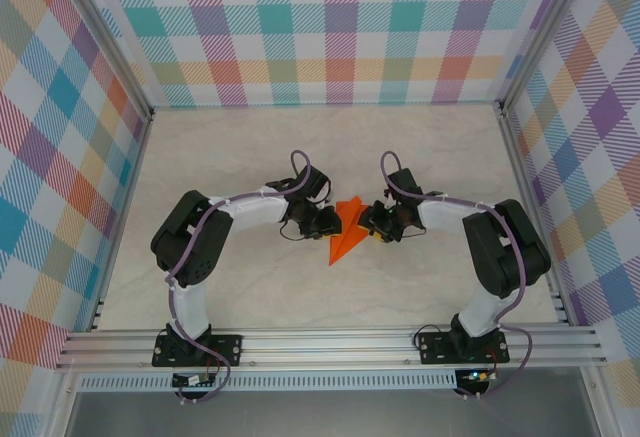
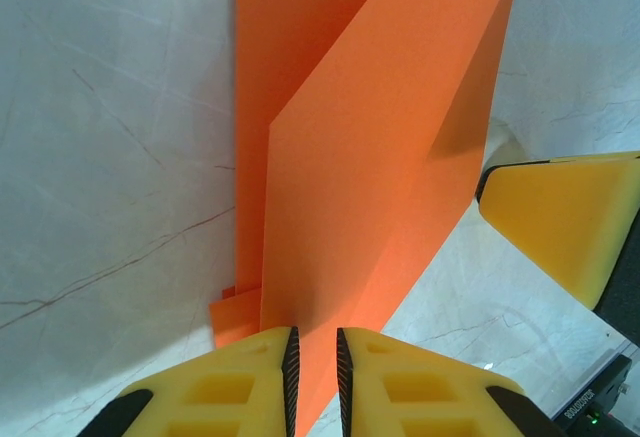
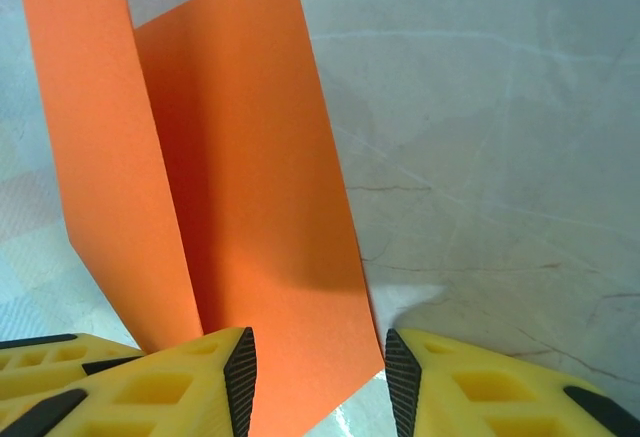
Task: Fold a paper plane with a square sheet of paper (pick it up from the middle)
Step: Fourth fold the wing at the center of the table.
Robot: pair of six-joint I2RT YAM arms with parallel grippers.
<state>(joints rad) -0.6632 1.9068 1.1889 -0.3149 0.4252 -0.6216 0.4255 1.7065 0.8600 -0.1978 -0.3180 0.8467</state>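
Observation:
The orange paper (image 1: 346,232), folded into a pointed dart shape, lies on the table between my two grippers with its tip toward the near edge. In the left wrist view a raised flap of the paper (image 2: 370,157) runs into the narrow gap of my left gripper (image 2: 317,342), whose pads stand slightly apart and do not pinch it. My right gripper (image 3: 320,352) is partly open, and a flap of the paper (image 3: 250,177) lies between its fingers next to an upright crease. A yellow finger of the right gripper (image 2: 560,227) sits just past the paper's far edge.
The pale marble tabletop (image 1: 250,147) is ringed by plaid walls (image 1: 330,27) at the back and both sides. Aluminium rails (image 1: 330,342) carrying both arm bases run along the near edge. Both arms bend inward to the table's middle.

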